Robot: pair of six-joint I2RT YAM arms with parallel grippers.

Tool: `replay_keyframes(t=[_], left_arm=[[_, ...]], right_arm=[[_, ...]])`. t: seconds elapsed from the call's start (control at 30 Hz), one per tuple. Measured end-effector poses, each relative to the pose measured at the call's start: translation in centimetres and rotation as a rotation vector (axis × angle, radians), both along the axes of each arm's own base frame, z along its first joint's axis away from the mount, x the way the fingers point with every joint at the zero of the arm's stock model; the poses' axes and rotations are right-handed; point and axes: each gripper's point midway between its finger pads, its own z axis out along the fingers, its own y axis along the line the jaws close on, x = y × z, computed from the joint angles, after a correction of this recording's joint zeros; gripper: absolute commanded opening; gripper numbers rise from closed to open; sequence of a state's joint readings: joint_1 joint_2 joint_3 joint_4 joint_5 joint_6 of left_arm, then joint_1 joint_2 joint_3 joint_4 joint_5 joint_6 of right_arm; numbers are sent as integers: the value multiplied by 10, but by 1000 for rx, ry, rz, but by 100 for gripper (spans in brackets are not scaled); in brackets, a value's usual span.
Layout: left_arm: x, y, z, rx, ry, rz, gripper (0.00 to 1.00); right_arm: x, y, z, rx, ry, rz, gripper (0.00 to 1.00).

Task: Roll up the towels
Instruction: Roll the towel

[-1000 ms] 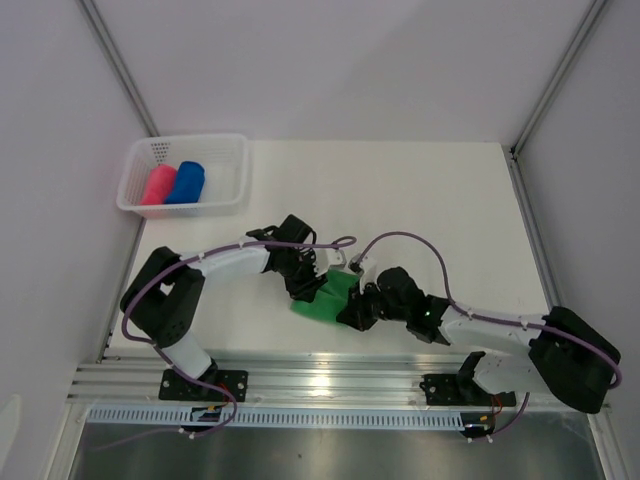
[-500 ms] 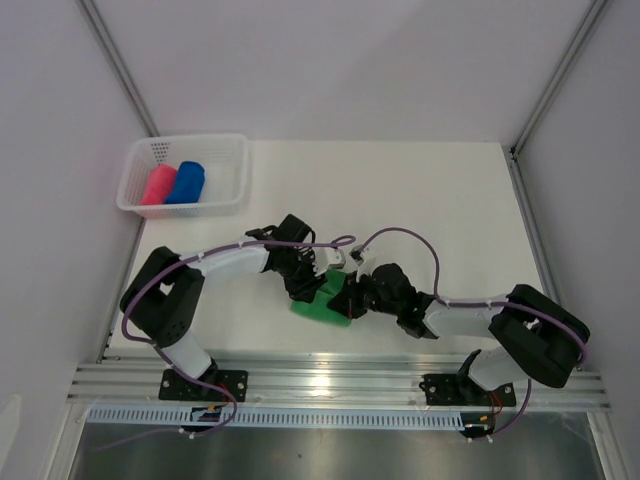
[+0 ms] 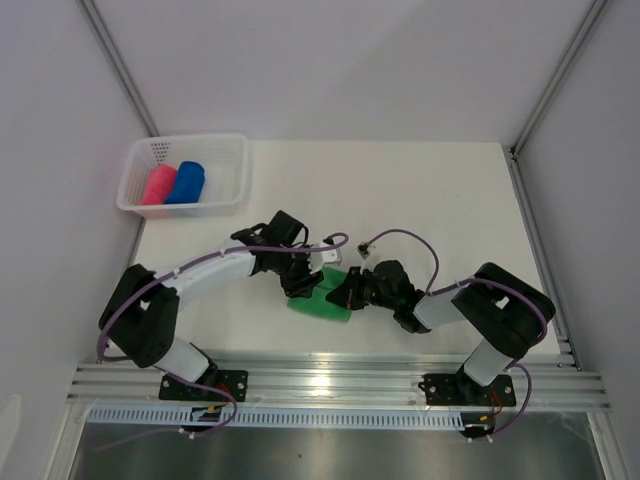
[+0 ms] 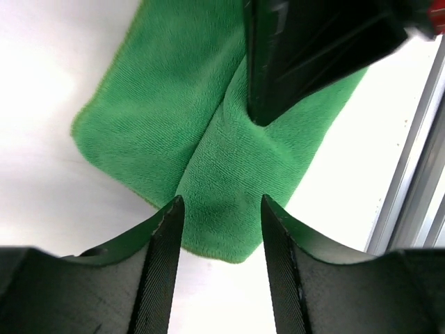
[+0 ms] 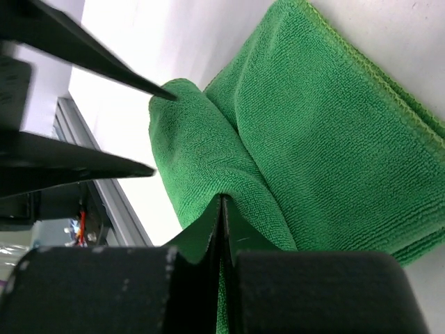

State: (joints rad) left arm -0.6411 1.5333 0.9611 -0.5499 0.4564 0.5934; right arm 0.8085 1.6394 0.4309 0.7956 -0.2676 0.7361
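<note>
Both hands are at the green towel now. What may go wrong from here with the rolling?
1. The right hand is shut on a thin pinch of the green towel at its started roll; it may slip out and unroll.
2. The left hand stands open astride the same fold, near the right hand; they may collide.
3. The towel lies near the front edge of the table; a pull might drag it off.

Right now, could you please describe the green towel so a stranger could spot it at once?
On the white table, look near the front edge, where the left gripper and right gripper meet. The green towel lies there, partly rolled. Unlike the pink towel and blue towel in the white basket at the far left corner, it lies on the tabletop.
</note>
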Motion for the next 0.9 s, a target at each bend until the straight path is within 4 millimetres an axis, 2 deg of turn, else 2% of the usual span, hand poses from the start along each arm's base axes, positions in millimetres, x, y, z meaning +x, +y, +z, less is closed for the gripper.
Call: replay_keyframes(t=[0.17,0.27,0.37,0.5,0.6,0.9], left_arm=[[0,-2,30,-54,-96,-34,54],[-4,-5,35,-58,-161,-73,54],[-12,-3,15,-8,-207,-119,55],[-25,10,-20,100,-243,-177,60],[-22,8,-25,118,-303,-208,65],[-22,7,-35,161,-470,-296,66]], right_arm=[[2,-1,-1,32,24,-24,2],[1,-1,-1,39,30,-30,2],[2,-1,-1,40,31,-31,2],[1,-2,0,37,30,-29,2],[1,-3,0,30,27,-28,2],[0,-4,0,15,13,-24,2]])
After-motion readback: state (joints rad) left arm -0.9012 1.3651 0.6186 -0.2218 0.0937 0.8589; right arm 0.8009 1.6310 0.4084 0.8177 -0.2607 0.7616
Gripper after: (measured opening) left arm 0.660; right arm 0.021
